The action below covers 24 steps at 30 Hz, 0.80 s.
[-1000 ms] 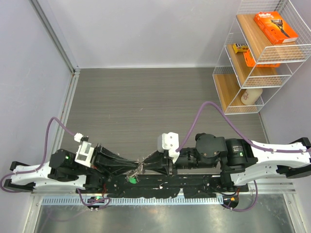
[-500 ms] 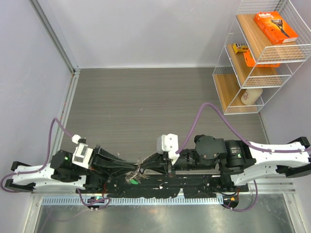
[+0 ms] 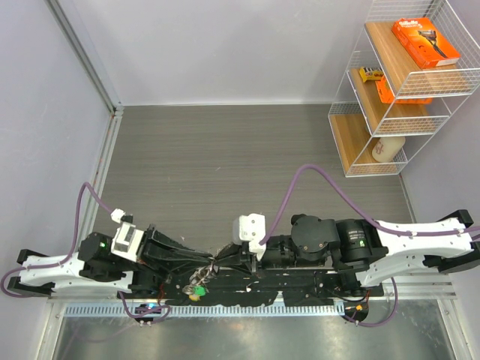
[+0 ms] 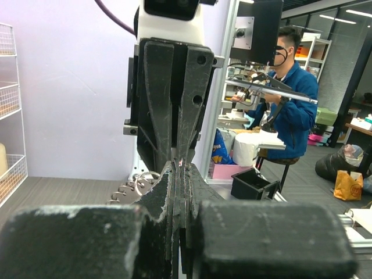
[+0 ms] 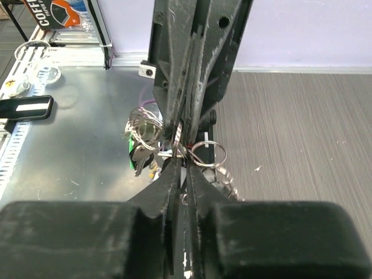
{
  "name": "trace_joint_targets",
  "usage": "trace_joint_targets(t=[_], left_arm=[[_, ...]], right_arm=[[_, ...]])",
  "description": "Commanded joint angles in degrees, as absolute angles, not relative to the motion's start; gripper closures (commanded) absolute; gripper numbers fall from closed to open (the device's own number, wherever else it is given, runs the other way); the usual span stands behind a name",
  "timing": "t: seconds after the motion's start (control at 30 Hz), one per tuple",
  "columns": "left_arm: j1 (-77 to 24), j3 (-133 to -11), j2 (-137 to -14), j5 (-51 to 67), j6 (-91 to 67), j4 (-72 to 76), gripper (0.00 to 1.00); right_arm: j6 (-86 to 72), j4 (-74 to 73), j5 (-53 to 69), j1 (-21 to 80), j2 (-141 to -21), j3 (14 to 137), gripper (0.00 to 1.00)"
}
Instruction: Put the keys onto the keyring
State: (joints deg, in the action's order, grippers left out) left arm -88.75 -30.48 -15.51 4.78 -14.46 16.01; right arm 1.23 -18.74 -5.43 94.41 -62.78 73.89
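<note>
**Keyring** (image 3: 199, 276): bottom centre of the top view, over the arm-base rail at the near edge of the table (image 3: 225, 165). It hangs just below the spot where the two tools meet. In the right wrist view one open wire loop stands to the right of the pinch, its flat face toward the camera.

**Keys** (image 5: 141, 142): bunched left of the pinch, long axes running down and to the left. Green tag (image 5: 130, 152) at the bunch's left edge.

**Left tool** (image 5: 178, 135): fingers closed to a hairline gap, clamped on thin metal of the keyring at their tips. Arm lies low and stretched along the bottom edge of the top view, tool pointing toward frame right.

**Right tool** (image 5: 182, 164): fingers likewise almost together, nipping the same metal tip to tip with the left tool. Whether a single key sits in that pinch cannot be told. Arm low and extended, tool pointing toward frame left.
</note>
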Motion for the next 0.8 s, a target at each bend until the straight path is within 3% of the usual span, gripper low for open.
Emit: trace_joint_targets(t=[0.0,0.77], left_arm=[[-88.77,-31.55,-15.38,5.19,-13.62,22.77,1.00],[-88.77,-31.55,-15.38,4.31,-13.62,22.67,1.00]], right_arm=[[1.49,-21.44,-8.44,94.75,-62.93,76.38,0.77],[4.92,-22.06,-7.91,97.12,-61.96,81.03,0.64]])
